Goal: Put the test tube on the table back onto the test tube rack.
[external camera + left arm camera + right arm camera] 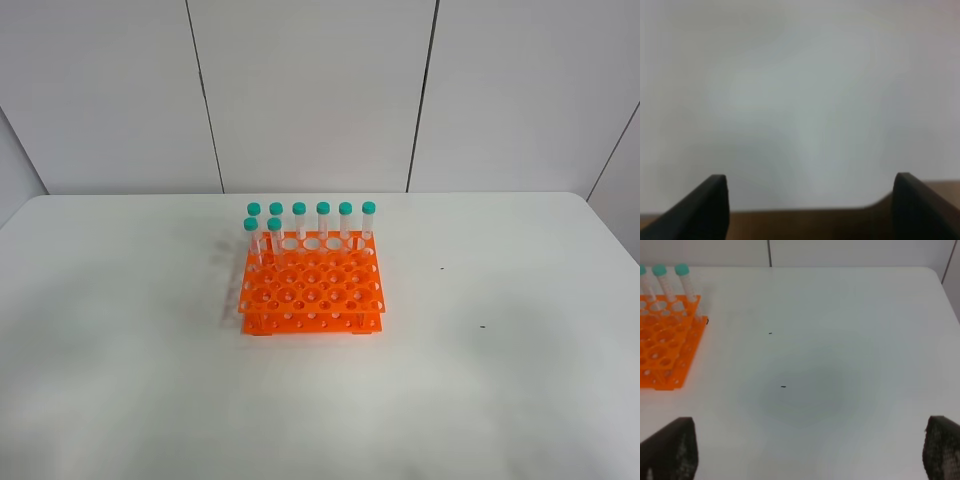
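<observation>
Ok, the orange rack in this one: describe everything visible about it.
The test tube rack is bright orange, plastic-looking and roughly square, with two tiers; its top is a grid of round holes. It stands flat near the middle of the white table. Eight clear tubes with teal caps stand upright in it: six along the back row and two in the next row at the left end. All other holes look empty. No gripper touches it; the right wrist view shows one of its corners.
</observation>
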Robot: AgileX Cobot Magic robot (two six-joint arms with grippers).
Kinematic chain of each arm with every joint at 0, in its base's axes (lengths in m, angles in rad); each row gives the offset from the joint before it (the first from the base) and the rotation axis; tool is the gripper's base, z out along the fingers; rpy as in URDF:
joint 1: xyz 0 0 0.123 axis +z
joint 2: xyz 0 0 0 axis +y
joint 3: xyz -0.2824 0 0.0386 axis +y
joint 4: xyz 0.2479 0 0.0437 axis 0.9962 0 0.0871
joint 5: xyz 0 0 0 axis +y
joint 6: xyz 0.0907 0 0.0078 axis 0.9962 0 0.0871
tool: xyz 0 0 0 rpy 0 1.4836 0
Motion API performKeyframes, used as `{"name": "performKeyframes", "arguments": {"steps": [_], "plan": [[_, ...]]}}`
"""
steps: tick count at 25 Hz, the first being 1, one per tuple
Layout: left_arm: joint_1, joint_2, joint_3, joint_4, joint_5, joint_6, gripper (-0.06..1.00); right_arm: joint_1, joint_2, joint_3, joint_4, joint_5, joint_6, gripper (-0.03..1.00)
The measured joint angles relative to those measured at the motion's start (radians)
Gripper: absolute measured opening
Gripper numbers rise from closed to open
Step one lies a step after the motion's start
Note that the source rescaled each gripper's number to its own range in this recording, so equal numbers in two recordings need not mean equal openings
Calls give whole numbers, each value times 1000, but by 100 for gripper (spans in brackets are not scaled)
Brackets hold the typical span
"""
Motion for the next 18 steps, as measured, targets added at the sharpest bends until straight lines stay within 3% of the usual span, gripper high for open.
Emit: {"name": "performKeyframes", "arguments": {"steps": [18], "plan": [[-28,-327,0,0,-3,-1,99,0,0,0,0,0,0,100]]}}
